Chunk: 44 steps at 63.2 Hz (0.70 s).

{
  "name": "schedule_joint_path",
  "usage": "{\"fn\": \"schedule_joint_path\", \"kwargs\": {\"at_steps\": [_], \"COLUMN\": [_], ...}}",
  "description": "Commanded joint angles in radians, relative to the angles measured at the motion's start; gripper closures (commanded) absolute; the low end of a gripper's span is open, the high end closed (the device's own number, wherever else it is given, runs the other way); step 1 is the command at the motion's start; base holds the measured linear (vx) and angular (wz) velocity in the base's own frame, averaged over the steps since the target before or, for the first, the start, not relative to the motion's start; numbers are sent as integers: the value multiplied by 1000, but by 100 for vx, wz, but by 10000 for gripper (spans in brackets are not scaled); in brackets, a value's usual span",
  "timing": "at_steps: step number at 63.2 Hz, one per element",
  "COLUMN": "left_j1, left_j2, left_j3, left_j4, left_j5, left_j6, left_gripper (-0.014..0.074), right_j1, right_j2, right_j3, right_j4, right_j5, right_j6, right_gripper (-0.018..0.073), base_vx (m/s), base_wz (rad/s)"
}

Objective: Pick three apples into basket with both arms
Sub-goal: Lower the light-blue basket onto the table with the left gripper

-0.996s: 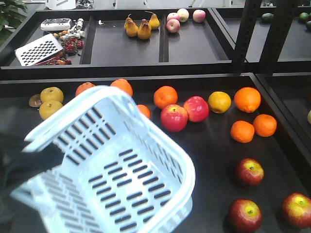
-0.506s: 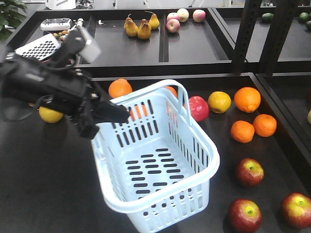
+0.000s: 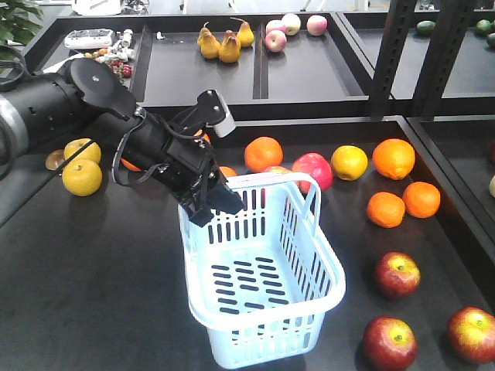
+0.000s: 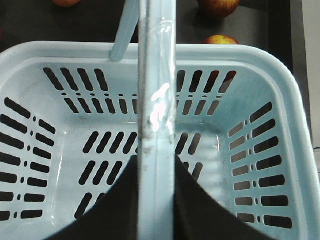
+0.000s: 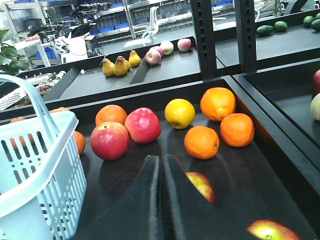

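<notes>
The pale blue basket [image 3: 326, 267] stands upright in the middle of the table. My left gripper [image 3: 212, 204] is shut on its hoop handle [image 4: 156, 100], which runs between the jaws in the left wrist view [image 4: 156, 200]. The three dark red apples lie on the table to the basket's right: one [image 3: 397, 274] further back and two at the front edge [image 3: 390, 342] [image 3: 472, 334]. My right gripper [image 5: 161, 167] is shut and holds nothing. It hovers just left of an apple [image 5: 202, 185], with another [image 5: 272, 230] lower right. The front view does not show the right gripper.
Two brighter red apples [image 3: 312, 171] lie behind the basket, with oranges [image 3: 394, 158] and a yellow fruit [image 3: 349, 162] at the back right. Yellow fruit [image 3: 82, 177] lies at the left. The rear trays hold pears [image 3: 221, 45]. A black post [image 3: 390, 54] rises at the right.
My left arm has swung the basket from a tilted spot at the lower left toward the table's middle. It now stands upright, closer to the apples.
</notes>
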Motion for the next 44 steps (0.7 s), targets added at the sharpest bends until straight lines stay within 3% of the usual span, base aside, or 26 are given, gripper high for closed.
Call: {"fn": "schedule_joint_path", "kwargs": {"at_steps": [1, 9, 28, 44], "left_j1": [-3, -3, -3, -3], "left_j2": [-50, -50, -50, -50], "left_j3": [-36, -36, -36, -36], "left_j4": [-69, -67, 45, 42], "left_j5": [-20, -18, -19, -19], "left_j6": [4, 4, 0, -11], "left_gripper": [601, 594, 554, 428], "right_j1": [1, 1, 1, 1], "right_j2": [-13, -13, -13, -13], "right_j3": [14, 14, 14, 14], "right_j4": [-10, -10, -10, -10], "right_j5": [-71, -71, -71, -71], "right_j6": [-4, -4, -4, -4], "right_gripper": [564, 564, 564, 564], "base_vx": [0, 0, 0, 0], "base_wz": [0, 0, 0, 0]}}
